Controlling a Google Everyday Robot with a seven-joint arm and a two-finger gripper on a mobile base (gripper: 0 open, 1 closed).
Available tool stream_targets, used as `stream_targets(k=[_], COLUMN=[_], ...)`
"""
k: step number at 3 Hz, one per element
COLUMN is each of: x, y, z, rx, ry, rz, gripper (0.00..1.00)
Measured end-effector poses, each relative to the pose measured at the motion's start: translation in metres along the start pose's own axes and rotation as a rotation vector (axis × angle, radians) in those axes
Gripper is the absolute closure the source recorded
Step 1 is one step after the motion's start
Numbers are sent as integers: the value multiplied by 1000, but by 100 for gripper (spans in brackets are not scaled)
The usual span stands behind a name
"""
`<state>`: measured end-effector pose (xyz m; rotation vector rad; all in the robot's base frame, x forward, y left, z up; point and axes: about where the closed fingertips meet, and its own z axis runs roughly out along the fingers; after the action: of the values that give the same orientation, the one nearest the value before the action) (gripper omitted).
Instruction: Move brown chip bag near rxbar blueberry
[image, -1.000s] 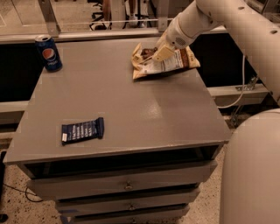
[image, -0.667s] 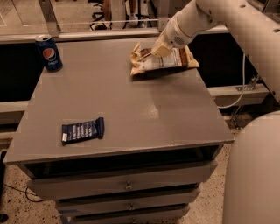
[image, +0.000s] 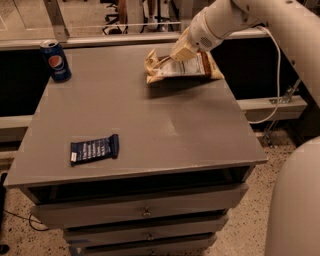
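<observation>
The brown chip bag (image: 192, 68), crinkled brown and cream with a white label panel, is at the far right of the grey table top (image: 150, 120). It is tilted, with its left end raised and a shadow under it. My gripper (image: 171, 58) comes down from the upper right and is shut on the middle of the bag's far edge. The rxbar blueberry (image: 94, 149), a flat dark navy wrapper with pale lettering, lies flat near the front left corner of the table, far from the bag.
A blue Pepsi can (image: 55, 61) stands upright at the far left corner. Drawers (image: 145, 212) sit under the table top. My white arm and base (image: 300, 190) fill the right side. A rail and a cable (image: 277, 75) run behind the table.
The gripper and the chip bag have shifted slightly left and up, and the bag's left end has lifted off the table. The bar and the can have not moved.
</observation>
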<state>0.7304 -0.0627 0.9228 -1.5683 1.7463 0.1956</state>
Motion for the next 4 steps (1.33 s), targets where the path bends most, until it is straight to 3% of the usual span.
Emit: stream_targets(k=[1,2,3,4], x=[-25,-48,-51,-52], y=[-4,0,1,2], z=[-27,-52,-53,-49], rx=[28,18,14,9], ry=[-75,-161,-171,-172], rz=[-25,-42,-40,-41], gripper=[100,100,100,82])
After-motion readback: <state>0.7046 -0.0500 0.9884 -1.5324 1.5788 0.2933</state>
